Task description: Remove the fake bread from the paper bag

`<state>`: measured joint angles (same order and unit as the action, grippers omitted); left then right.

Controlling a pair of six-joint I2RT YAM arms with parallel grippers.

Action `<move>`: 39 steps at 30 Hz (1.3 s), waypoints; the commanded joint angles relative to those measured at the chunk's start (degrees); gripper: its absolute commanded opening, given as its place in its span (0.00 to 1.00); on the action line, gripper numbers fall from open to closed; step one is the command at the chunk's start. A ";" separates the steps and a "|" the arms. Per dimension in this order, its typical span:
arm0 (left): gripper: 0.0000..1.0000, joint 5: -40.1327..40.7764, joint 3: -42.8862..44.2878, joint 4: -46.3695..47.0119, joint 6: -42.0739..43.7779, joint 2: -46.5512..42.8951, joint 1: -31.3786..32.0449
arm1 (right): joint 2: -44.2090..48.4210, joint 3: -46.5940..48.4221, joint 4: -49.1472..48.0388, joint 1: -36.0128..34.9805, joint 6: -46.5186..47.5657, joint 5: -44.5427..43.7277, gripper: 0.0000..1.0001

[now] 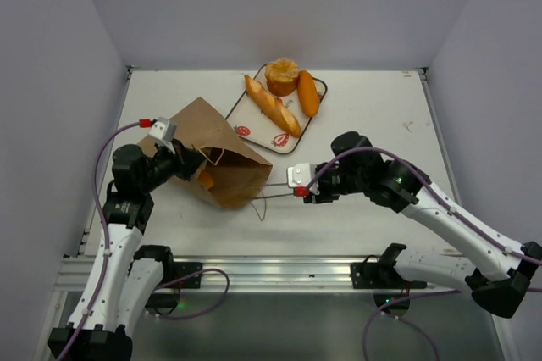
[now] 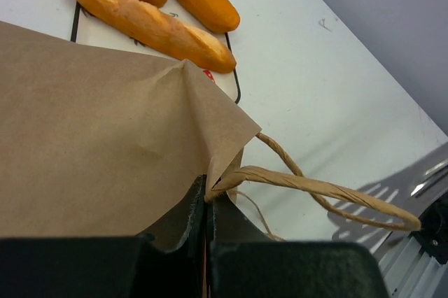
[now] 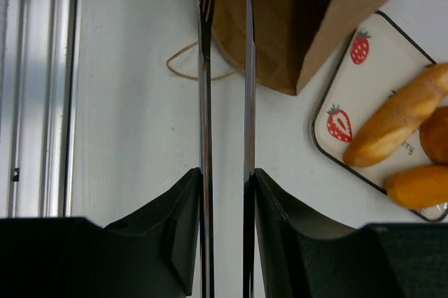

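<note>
1. well, the table (image 1: 364, 115) is white and flat. it has plain grey walls (image 1: 254, 5) around it and a metal rail (image 1: 271, 272) at the near edge.
2. the paper bag (image 1: 212, 136) lies on its side on the left part of the table, with its mouth on the near side.
3. the left gripper (image 1: 188, 160) is clenched on the paper edge of the bag mouth. a cord handle (image 2: 315, 187) loops out just beside it.
4. the right gripper (image 1: 306, 191) is squeezed onto thin metal tongs (image 1: 275, 194), and they reach toward the bag.
5. one orange piece (image 1: 206, 180) of the fake bread sits inside the bag mouth. it is just beside the left gripper and well apart from the right gripper.
6. three more pieces lie on a white strawberry tray (image 1: 254, 119) just behind the bag: a baguette (image 1: 273, 105), a bun (image 1: 282, 75) and an oval roll (image 1: 308, 92).
7. paper hides most of the orange piece, so i cannot tell which kind it is.
8. the tong tips are cut off at the top of the right wrist view, so i cannot tell if they are inside the bag.
9. the bun is cut off at the top of the left wrist view.
</note>
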<state>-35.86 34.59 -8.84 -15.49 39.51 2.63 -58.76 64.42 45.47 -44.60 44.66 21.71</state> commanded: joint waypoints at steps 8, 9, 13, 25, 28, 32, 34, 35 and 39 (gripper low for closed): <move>0.00 13.08 2.94 -15.41 -1.99 -3.65 0.00 | -8.37 -2.02 -10.92 -9.62 -4.93 -15.64 0.37; 0.00 14.31 2.33 -15.68 -2.27 -3.73 0.00 | -9.08 -2.02 -12.06 -9.80 -5.20 -17.30 0.37; 0.00 16.69 1.97 -17.78 -4.19 -3.47 0.00 | -11.98 -2.20 -14.97 -12.78 -6.95 -21.17 0.38; 0.00 21.01 2.33 -21.66 -11.40 -5.75 0.09 | -19.80 -0.61 -21.03 -25.78 -1.44 -34.09 0.38; 0.00 19.34 2.94 -20.87 -12.55 -5.67 0.00 | -22.09 -1.40 -24.81 -30.00 1.99 -39.46 0.38; 0.00 19.07 4.96 -20.87 -13.17 -5.41 0.09 | -24.90 -0.35 -28.76 -33.36 3.94 -43.33 0.38; 0.00 18.81 5.22 -20.95 -13.34 -5.32 0.09 | -26.31 0.35 -30.09 -34.23 4.55 -45.44 0.38; 0.00 18.72 5.31 -20.95 -13.52 -5.40 0.09 | -27.71 0.44 -31.83 -34.41 4.90 -46.14 0.39; 0.00 17.84 5.14 -20.69 -13.96 -5.76 0.09 | -30.09 0.27 -35.89 -34.50 5.87 -48.96 0.41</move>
<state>-16.29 37.85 -28.38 -27.59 34.00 2.70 -88.07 62.46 16.51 -79.07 48.34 -21.93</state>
